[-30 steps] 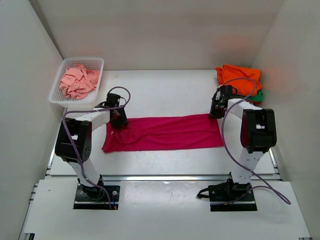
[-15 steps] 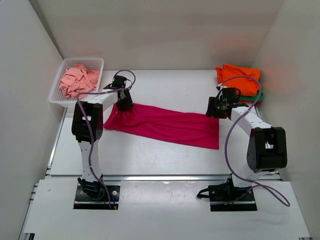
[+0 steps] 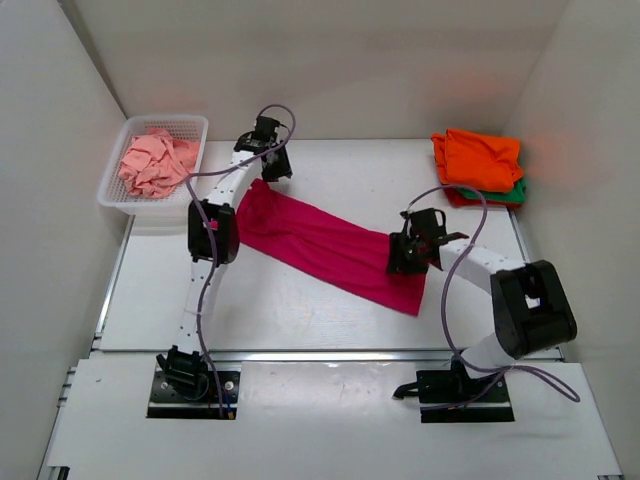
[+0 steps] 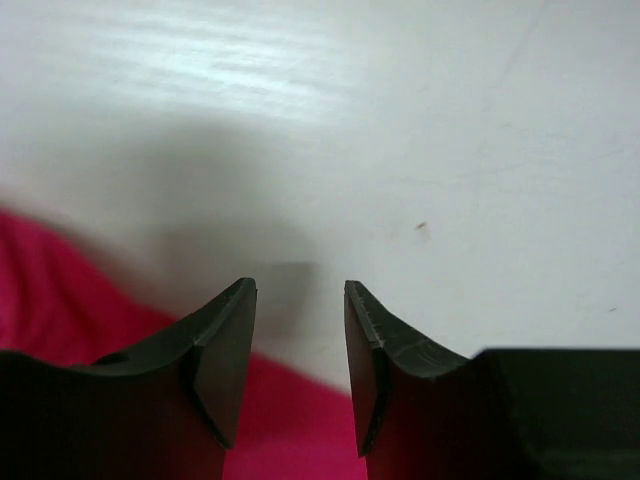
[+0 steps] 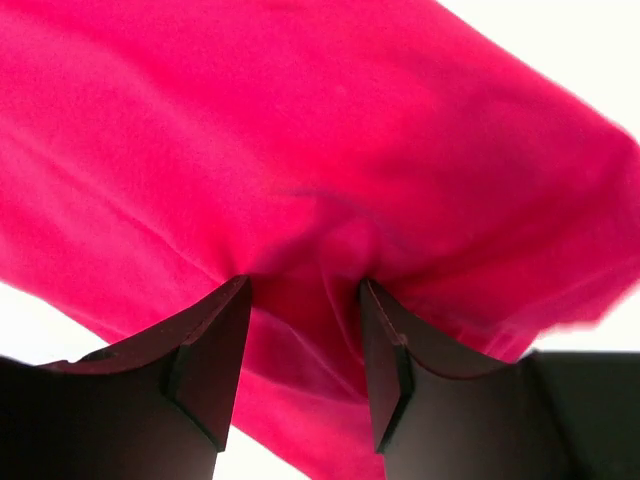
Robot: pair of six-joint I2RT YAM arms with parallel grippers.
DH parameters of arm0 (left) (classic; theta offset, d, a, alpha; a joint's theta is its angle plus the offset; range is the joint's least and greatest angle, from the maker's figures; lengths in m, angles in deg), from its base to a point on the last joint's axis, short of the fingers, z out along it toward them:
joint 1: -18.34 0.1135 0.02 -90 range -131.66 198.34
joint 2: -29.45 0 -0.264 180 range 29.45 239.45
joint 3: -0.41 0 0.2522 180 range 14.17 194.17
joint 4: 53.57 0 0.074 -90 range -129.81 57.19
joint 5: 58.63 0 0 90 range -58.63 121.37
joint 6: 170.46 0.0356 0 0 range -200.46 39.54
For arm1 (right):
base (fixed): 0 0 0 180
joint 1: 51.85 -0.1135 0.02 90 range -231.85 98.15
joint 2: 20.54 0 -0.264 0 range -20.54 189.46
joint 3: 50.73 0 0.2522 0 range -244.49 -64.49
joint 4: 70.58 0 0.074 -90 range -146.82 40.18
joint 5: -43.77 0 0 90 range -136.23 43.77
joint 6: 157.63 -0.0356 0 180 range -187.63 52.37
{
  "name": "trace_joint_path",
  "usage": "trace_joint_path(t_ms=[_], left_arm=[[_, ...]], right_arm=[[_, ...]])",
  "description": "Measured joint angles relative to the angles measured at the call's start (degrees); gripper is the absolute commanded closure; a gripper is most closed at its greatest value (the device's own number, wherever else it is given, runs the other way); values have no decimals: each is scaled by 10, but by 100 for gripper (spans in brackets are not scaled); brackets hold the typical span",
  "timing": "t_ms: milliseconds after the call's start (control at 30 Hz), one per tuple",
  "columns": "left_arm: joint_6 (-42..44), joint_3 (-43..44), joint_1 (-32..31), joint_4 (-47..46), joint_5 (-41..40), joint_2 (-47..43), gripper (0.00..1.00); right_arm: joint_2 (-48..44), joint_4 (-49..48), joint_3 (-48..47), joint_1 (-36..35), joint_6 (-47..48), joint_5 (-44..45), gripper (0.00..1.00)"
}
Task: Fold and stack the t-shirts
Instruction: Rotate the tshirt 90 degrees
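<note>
Magenta-pink shirt (image 3: 320, 245) lies in a slanted band across the table (image 3: 300, 320), from far left to near right. My left pincer (image 3: 271, 166) stands at its far-left end, fingers parted with cloth low in the gap; I cannot tell whether it grips. My right pincer (image 3: 405, 260) rests spread on the near-right end, cloth puckered between its tips. The orange shirt (image 3: 478, 158) lies folded at far right.

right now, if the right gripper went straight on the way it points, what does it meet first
The magenta-pink t-shirt: a raised fold lies ahead of the right gripper, between its fingers and seemingly at their tips, though depth is unclear.
</note>
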Motion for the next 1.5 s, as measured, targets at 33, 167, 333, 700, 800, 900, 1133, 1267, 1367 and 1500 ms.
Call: trace_joint_path(t_ms=[33, 167, 333, 700, 800, 900, 1133, 1267, 1367, 1500], left_arm=[[0, 54, -4, 16, 7, 31, 49], [2, 106, -16, 37, 25, 71, 49], [10, 38, -19, 29, 38, 34, 46], [7, -326, 14, -26, 55, -313, 37], [-3, -522, 30, -81, 46, -487, 39], [-14, -649, 38, -113, 31, -576, 39], [-40, -740, 7, -174, -3, -458, 42], [-50, -672, -8, -184, -21, -403, 43], [-48, -594, -15, -176, -29, -336, 43], [-41, -495, -21, -156, -29, -269, 44]], right_arm=[[-15, 0, 15, -17, -13, -4, 55], [-84, -11, 83, -82, -75, -17, 56], [-137, -18, 131, -135, -130, -28, 56], [-149, -73, 163, -275, -167, -76, 58], [-149, -89, 169, -293, -167, -77, 57], [-148, -94, 170, -300, -160, -76, 57], [-156, -129, 187, -321, -145, -66, 58], [-157, -163, 199, -350, -143, -54, 58], [-151, -195, 207, -380, -149, -47, 58], [-123, -252, 208, -433, -165, -27, 58]])
